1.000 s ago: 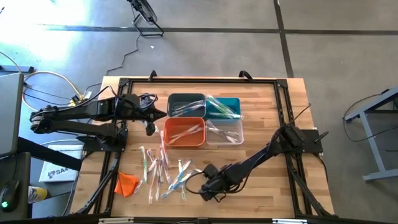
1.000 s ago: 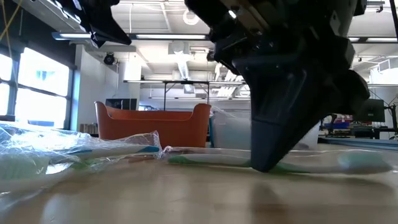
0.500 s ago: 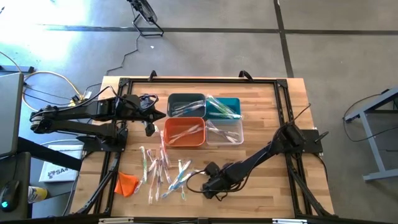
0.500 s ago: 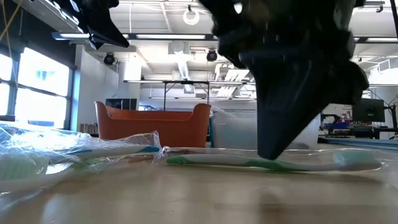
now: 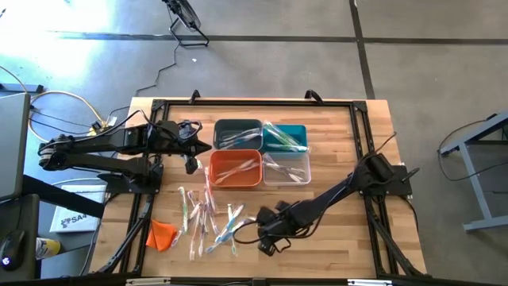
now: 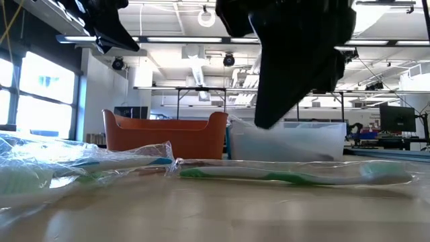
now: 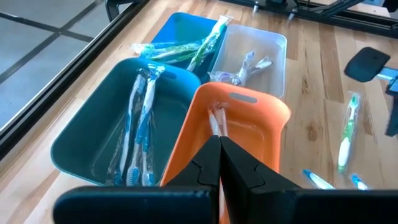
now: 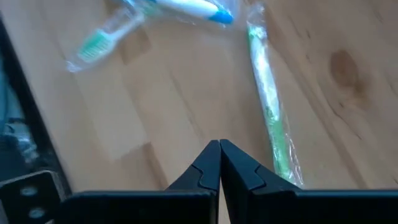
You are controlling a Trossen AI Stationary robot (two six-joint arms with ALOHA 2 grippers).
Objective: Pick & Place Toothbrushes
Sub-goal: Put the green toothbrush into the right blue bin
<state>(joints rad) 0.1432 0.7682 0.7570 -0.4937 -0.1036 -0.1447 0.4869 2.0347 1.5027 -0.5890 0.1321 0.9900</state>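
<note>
Several wrapped toothbrushes [image 5: 208, 221] lie loose on the wooden table near its front. One with a green and white handle [image 8: 267, 106] lies flat on the wood [image 6: 289, 177], just beside and below my right gripper [image 8: 219, 155]. That gripper [image 5: 266, 242] hangs shut above the table, slanting down, with nothing in it. My left gripper [image 7: 219, 146] is shut and empty, held above the left side of the bins [image 5: 193, 151]. More toothbrushes lie in the dark grey bin [image 5: 237, 133], the teal bin [image 5: 286, 137], the orange bin [image 5: 236, 168] and the clear bin [image 5: 286, 168].
The four bins stand together in a block at the table's middle. A small orange lump [image 5: 162, 234] lies at the front left. A black frame [image 5: 357, 107] runs around the table top. Bare wood lies to the right of the loose toothbrushes.
My right gripper has risen from the table, where its shut fingertips stood at the green and white toothbrush, and has rolled about its own axis. The toothbrush has stayed flat on the wood. The fingers have stayed shut.
</note>
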